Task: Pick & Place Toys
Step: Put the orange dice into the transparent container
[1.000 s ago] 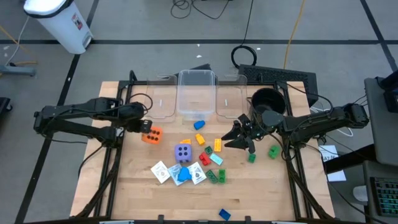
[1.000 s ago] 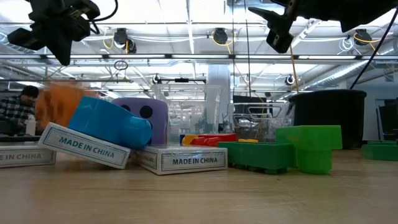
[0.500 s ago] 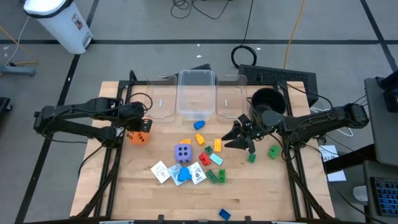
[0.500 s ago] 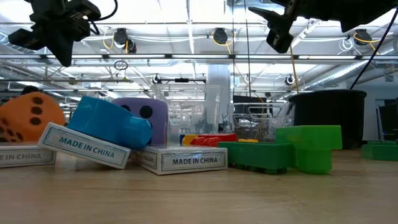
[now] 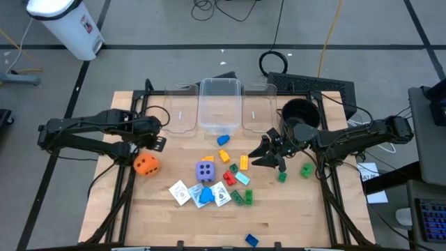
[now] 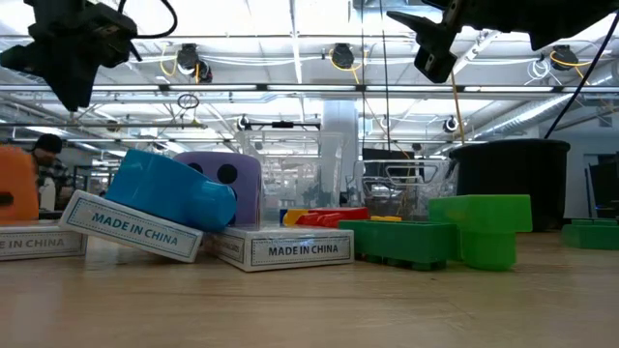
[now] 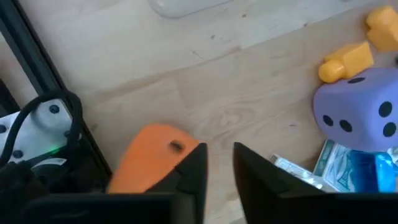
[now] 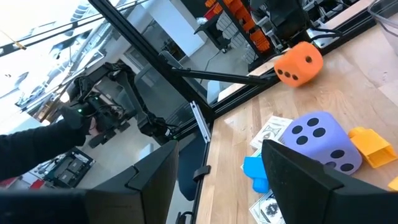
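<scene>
Where cards (image 5: 180,192) lie, purple die (image 5: 204,171) beside.

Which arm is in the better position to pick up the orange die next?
Probably the left. Its hand hangs just beside the orange die at the table's left side, while the right hand is across the table, beyond the purple die and the bricks.

3 clear bins (image 5: 220,104) at table (image 5: 293,216) far edge; black pot (image 5: 300,113) beside — white can (image 5: 66,24) on floor.
</scene>
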Robot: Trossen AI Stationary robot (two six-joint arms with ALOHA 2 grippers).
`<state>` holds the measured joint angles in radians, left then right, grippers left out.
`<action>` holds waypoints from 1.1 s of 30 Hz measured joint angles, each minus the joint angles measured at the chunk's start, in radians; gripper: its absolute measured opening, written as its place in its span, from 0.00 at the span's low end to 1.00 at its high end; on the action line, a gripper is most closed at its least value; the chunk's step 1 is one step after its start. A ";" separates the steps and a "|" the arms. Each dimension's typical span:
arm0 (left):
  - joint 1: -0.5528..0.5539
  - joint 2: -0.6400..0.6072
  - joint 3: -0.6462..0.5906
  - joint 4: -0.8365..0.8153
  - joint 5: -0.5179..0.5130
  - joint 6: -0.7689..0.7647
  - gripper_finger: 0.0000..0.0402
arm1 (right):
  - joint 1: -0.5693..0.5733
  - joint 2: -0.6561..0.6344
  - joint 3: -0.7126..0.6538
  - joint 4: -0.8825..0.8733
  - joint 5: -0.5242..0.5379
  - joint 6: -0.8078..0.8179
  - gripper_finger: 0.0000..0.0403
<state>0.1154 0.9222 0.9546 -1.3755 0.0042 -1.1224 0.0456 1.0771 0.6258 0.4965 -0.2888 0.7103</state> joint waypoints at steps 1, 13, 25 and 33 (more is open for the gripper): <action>0.000 0.000 0.000 -0.001 0.003 0.009 0.27 | 0.000 0.000 0.000 0.000 0.000 -0.001 0.56; 0.001 0.000 0.000 -0.030 0.098 0.334 0.80 | -0.006 0.000 0.000 0.000 0.124 -0.027 0.56; 0.001 0.000 0.000 -0.158 0.074 0.631 0.92 | -0.109 0.000 0.000 -0.006 0.136 -0.015 0.56; 0.001 0.000 0.000 -0.162 0.074 0.726 0.85 | -0.157 0.000 0.000 -0.030 0.188 0.034 0.56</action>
<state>0.1165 0.9226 0.9546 -1.5372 0.0784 -0.3964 -0.1115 1.0771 0.6258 0.4669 -0.1007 0.7441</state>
